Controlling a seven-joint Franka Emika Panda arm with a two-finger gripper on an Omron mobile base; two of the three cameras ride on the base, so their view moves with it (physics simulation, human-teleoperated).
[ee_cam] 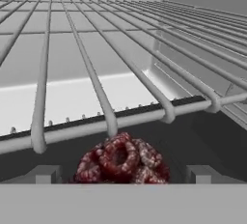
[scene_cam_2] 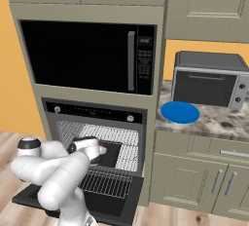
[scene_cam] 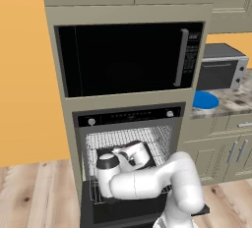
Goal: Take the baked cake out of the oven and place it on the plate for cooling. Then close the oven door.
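Okay, your pincer [ee_cam: 123,175] is spread wide and pinching nothing: in the hand view its two tips sit apart at the bottom with the baked cake [ee_cam: 121,160] between them, just ahead. You can see the cake is a deep red lump with pale specks, lying on a dark tray under a wire rack [ee_cam: 111,88] whose bars run overhead. Whether the tips touch the cake, you cannot tell.

From the left base view, your arm reaches into the oven [scene_cam: 129,143], hand inside the cavity over the dark tray [scene_cam: 110,154]. The oven door [scene_cam: 142,214] hangs open, dropped flat below the cavity. The right base view shows the same: hand in the oven [scene_cam_2: 97,142], door [scene_cam_2: 97,203] down, lower rack pulled out over it.

The plate [scene_cam: 205,100] is bright blue and sits on the counter [scene_cam: 231,101] to the right of the oven, bare, in front of the toaster oven [scene_cam: 221,67]. The microwave [scene_cam: 128,57] sits above the oven, shut.
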